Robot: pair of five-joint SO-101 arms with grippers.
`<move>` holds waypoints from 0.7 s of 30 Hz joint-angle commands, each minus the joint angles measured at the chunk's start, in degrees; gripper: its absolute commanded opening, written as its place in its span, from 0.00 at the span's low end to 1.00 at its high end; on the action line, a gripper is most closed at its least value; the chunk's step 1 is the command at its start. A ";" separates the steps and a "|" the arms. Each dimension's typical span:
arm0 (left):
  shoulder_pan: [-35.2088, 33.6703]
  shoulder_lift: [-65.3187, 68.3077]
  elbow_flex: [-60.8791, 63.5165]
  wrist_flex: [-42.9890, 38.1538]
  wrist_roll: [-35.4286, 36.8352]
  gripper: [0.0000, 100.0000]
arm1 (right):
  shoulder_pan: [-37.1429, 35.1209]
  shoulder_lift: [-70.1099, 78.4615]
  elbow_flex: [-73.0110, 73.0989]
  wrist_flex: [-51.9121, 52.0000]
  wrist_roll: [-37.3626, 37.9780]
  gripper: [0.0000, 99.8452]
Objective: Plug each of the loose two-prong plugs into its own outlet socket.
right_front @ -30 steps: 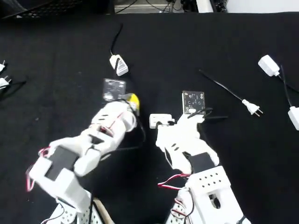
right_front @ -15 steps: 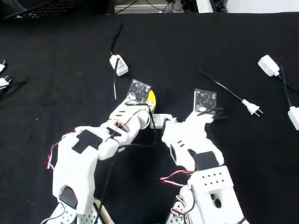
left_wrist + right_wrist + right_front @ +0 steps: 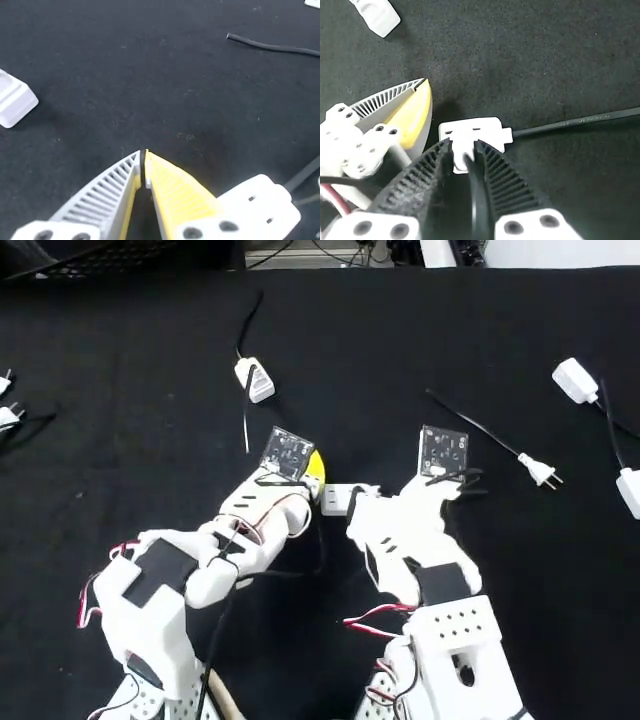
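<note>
– Starting with the biggest things: what's there?

– A black table (image 3: 120,330), with the left arm (image 3: 190,570) and the right arm (image 3: 420,550) stretched out over it, their tips close together.

– What does the right gripper have?

– The right gripper (image 3: 462,150) is shut on a small white plug, held over a white outlet block (image 3: 475,131). Its black fingers (image 3: 492,172) pinch the plug, whose black cord runs back toward the wrist.

– Anything in that block?

– Both slots on its upper face stand open. A black cord (image 3: 575,122) runs out of the end that faces away from the other arm.

– And the left gripper?

– The left gripper (image 3: 144,154) is closed tip to tip, grey finger (image 3: 115,185) against yellow finger (image 3: 172,187), and it grips nothing. It sits just beside the block's free end. I can't tell whether it touches.

– Where's a loose plug?

– One two-prong plug (image 3: 541,473) lies flat on the table, well apart from the right gripper on its outer side. It trails a thin black cable (image 3: 475,425).

– Any other socket?

– A second white socket (image 3: 256,380) lies ahead of the left gripper, farther out and well apart from it. It has its own cord, and its slots are too small to make out.
</note>
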 commanded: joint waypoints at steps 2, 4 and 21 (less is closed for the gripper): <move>0.04 -0.44 -2.33 -0.88 -0.26 0.03 | 0.97 -0.40 -3.30 -0.18 -0.62 0.01; 0.04 1.14 -3.56 -0.79 -0.26 0.03 | 0.97 -0.40 -3.38 -0.18 -0.53 0.01; 4.09 1.49 -10.42 11.69 -0.18 0.03 | 9.05 -0.57 -7.69 6.68 2.99 0.01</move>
